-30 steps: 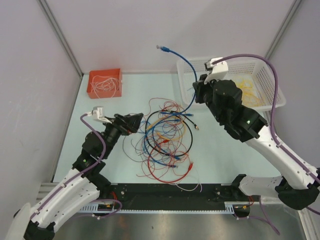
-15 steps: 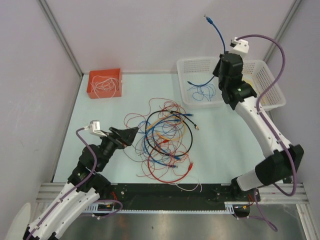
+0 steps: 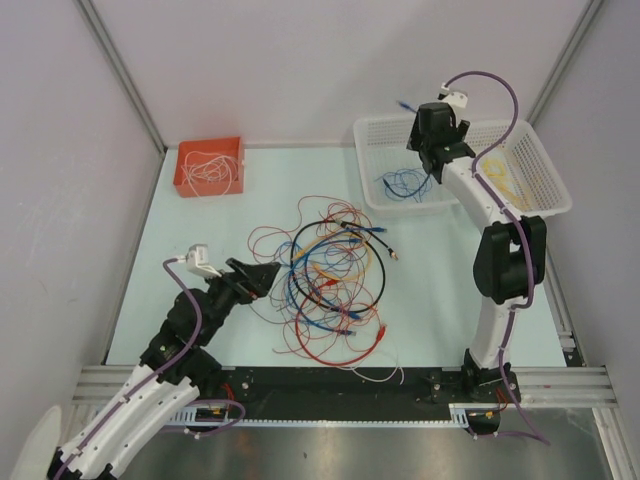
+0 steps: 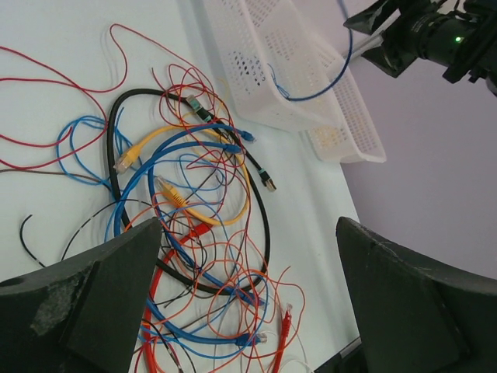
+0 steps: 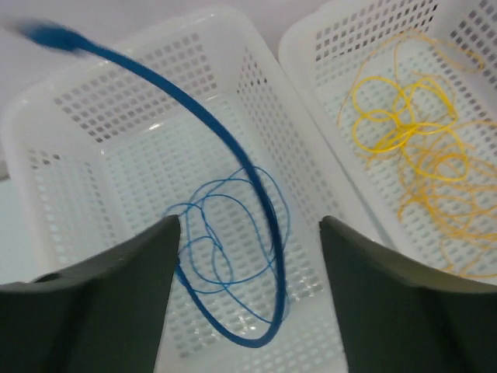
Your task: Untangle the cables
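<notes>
Pale bench point(image 3: 430, 300) surface carries the tangled cables point(image 3: 330, 285) at centre. Only the top view shows the orange bin point(image 3: 210, 165) at 10 o'clock. The left end effector point(image 3: 268, 275), at the tangle's 9 o'clock, is spread wide and grasps nothing. The right wrist view shows the right end effector point(image 5: 248, 221) with jaws parted above the white basket point(image 5: 78, 155). A blue cable point(image 5: 233, 148) arcs between the fingers, gripped by neither.

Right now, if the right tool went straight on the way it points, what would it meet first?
Probably the thick blue cable looping just ahead of the right tool, then the white basket floor; depth is unclear.
</notes>
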Robot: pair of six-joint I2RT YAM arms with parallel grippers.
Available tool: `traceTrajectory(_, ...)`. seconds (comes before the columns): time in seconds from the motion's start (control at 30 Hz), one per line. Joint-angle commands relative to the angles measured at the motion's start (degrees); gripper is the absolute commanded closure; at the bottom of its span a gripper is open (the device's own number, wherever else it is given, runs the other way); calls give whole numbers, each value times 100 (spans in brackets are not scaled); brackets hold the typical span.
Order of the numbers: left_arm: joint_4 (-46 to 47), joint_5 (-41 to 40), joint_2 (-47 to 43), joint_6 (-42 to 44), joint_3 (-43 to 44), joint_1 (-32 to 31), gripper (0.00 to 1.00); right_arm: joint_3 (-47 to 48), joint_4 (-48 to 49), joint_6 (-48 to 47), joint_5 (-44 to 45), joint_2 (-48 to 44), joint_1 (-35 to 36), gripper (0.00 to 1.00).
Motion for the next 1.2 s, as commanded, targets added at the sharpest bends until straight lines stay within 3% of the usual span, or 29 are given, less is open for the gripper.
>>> traceTrajectory(0.0,254,20,176,-67,-1,20,1,205,101,131,101,-310,131,7)
traceTrajectory(0.07,271,55,264,-58,60,11,0,-68,268,192,234,-714,237,1)
traceTrajectory(0.23,114,-15,246,21,236,11,0,-498,515,412,410,-1707,588,0)
traceTrajectory(0.43,-483,-314,219,372,596,20,0,-1904,638,676,181,-3508,1545,0)
traceTrajectory(0.7,-2267,-1201,1870,295,1993,11,1,-3188,-670,614,243,-4854,3522,0)
traceTrajectory(0.83,-2803,-1211,2478,39,2380,11,1,-4091,-848,719,-450,-5592,4086,5)
traceTrajectory(1.03,-2613,-1062,2409,-181,2206,2,1,-5279,-785,1115,-102,-6542,4913,6)
traceTrajectory(1.17,-2427,-1018,2259,-94,2082,-7,0,-5342,-795,1185,268,-6622,5115,0)
